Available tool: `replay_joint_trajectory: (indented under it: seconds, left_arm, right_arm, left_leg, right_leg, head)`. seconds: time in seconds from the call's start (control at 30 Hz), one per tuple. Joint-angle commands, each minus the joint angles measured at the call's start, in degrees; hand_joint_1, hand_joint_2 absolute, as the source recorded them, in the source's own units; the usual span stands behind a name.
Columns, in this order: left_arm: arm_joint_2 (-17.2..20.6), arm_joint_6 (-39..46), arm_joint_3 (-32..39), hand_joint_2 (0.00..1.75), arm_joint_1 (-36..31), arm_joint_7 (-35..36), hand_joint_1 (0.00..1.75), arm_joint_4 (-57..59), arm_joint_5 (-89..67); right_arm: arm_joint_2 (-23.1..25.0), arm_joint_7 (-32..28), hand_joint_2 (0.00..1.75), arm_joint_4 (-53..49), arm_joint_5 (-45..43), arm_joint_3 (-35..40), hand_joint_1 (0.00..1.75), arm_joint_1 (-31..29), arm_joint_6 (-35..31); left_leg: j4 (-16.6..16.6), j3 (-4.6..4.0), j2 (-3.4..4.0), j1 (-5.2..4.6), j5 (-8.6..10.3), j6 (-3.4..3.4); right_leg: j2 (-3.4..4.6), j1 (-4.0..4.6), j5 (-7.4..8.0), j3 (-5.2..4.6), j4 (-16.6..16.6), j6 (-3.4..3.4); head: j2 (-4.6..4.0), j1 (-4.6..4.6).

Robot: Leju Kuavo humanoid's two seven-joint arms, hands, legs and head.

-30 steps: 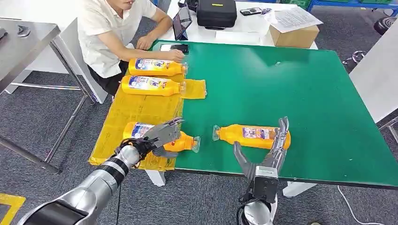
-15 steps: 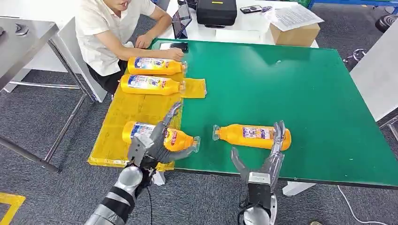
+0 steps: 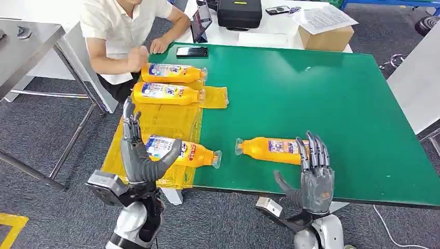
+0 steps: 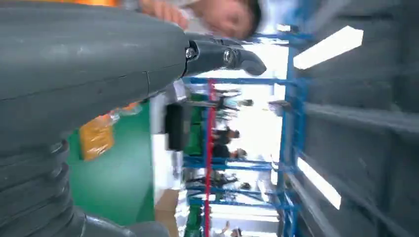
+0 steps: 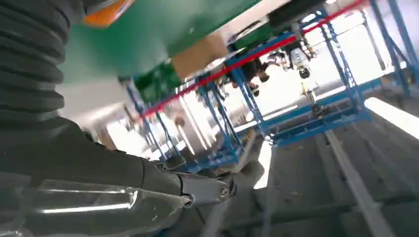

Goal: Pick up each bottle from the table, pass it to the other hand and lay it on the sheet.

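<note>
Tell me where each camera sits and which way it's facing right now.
Head view: high on the body, looking down at the green table; left hand and right hand raised, both open.
Left wrist view: behind the left hand, facing across the table to blue racks.
Right wrist view: behind the right hand, tilted up toward the racks.
Shared: table, racks.

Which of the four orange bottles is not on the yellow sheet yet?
The orange bottle in front of the right robot hand. It lies alone on the bare green table; the other three lie on the yellow sheet.
</note>
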Motion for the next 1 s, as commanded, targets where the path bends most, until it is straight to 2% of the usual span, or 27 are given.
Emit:
replay_joint_trajectory:
  seconds: [0.03, 0.1, 0.13, 0.17, 0.2, 0.23, 0.47, 0.53, 0.57, 0.63, 1.0]
  left_arm:
    - [1.8, 4.2, -3.8, 1.75, 1.7, 7.7, 0.0, 9.6, -4.1]
    - [1.3, 3.8, -5.0, 1.75, 1.6, 7.7, 0.0, 13.1, -3.8]
    - [2.7, 4.2, -7.4, 1.75, 0.4, 6.5, 0.0, 14.9, -1.0]
    - [2.5, 5.3, -7.9, 1.75, 0.2, 5.4, 0.0, 15.9, -2.4]
    - [2.5, 5.3, -8.9, 1.75, -0.3, 4.6, 0.0, 17.5, -3.2]
    - [2.6, 5.4, -9.6, 1.75, -0.5, 3.8, 0.0, 17.6, -4.2]
    - [2.5, 5.4, -9.7, 1.75, -0.5, 3.7, 0.0, 17.6, -4.3]
    - [2.9, 6.0, -10.5, 1.75, -0.7, 3.6, 0.0, 16.6, -6.6]
    - [3.0, 5.7, -11.3, 1.75, -0.6, 2.9, 0.0, 16.0, -7.5]
    - [2.9, 5.7, -12.4, 1.75, -0.8, 2.7, 0.0, 15.7, -8.9]
    - [2.4, 6.2, -15.5, 1.75, -2.9, 1.6, 0.0, 17.2, -11.9]
  right_arm:
    - [-5.7, 1.1, 1.75, 14.6, 4.4, -16.0, 0.0, -5.8, 0.2]
    - [-6.3, 1.8, 1.75, 15.0, 6.2, -16.3, 0.0, -5.7, 0.2]
    - [-8.2, 3.7, 1.75, 17.5, 5.1, -14.8, 0.0, -6.8, 0.2]
    - [-8.4, 5.5, 1.75, 17.7, 7.3, -14.3, 0.0, -6.7, 0.2]
    - [-11.7, 10.3, 1.75, 23.1, 7.1, -10.4, 0.0, -8.6, 0.2]
    - [-13.1, 11.4, 1.75, 26.9, 6.7, -9.0, 0.0, -9.8, 0.2]
    - [-14.0, 11.8, 1.75, 27.8, 5.9, -8.2, 0.0, -10.5, 0.2]
    - [-16.6, 14.7, 1.75, 30.6, 4.9, -4.4, 0.0, -11.0, 0.2]
    - [-18.6, 16.2, 1.75, 36.0, 2.5, -1.0, 0.0, -13.7, 0.2]
    - [-20.0, 17.4, 1.75, 40.2, -0.3, 2.3, 0.0, -16.7, 0.2]
    - [-19.2, 17.7, 1.75, 53.1, -2.0, 11.5, 0.0, -26.7, 0.9]
  left_leg:
    - [-0.1, 0.22, -0.12, -0.01, 0.02, -0.02]
    - [-0.1, 0.22, -0.05, 0.0, -0.02, -0.03]
    - [-0.2, 0.47, 0.01, 0.05, -0.11, -0.09]
    - [-0.1, 0.22, 0.21, -0.05, -0.03, -0.01]
    - [-0.2, 0.25, -0.01, -0.01, -0.02, -0.05]
    - [-0.1, 0.25, 0.09, 0.01, -0.03, -0.06]
    - [-0.1, 0.12, 0.06, -0.02, -0.03, -0.05]
    - [-0.1, 0.19, 0.12, -0.02, -0.07, -0.08]
    - [-0.1, 0.1, 0.12, -0.03, -0.04, -0.06]
    - [-0.1, 0.16, 0.26, 0.01, -0.07, -0.06]
    - [0.0, 0.03, 0.18, -0.03, 0.01, 0.01]
  right_leg:
    - [-0.11, -0.01, -0.01, 0.24, -0.2, -0.03]
    - [-0.03, 0.0, -0.02, 0.29, -0.1, -0.05]
    - [0.05, 0.05, -0.07, 0.53, -0.2, -0.13]
    - [0.22, -0.04, 0.07, 0.24, -0.2, -0.01]
    - [-0.01, 0.0, 0.01, 0.33, -0.2, -0.05]
    - [0.09, 0.02, 0.06, 0.26, -0.2, -0.04]
    - [0.05, -0.02, 0.04, 0.17, -0.1, -0.02]
    - [0.12, -0.02, 0.02, 0.2, -0.1, -0.06]
    - [0.11, -0.03, 0.04, 0.12, -0.1, -0.03]
    - [0.26, 0.0, 0.08, 0.17, -0.2, -0.04]
    - [0.17, -0.03, 0.11, 0.05, -0.1, 0.04]
  head:
    - [0.0, 0.0]
    - [0.0, 0.04]
    - [0.0, 0.0]
    - [0.0, 0.04]
    - [0.0, 0.0]
    - [0.0, 0.0]
    - [0.0, 0.0]
    - [0.0, 0.0]
    - [0.0, -0.02]
    - [0.0, -0.02]
    - [0.0, -0.02]
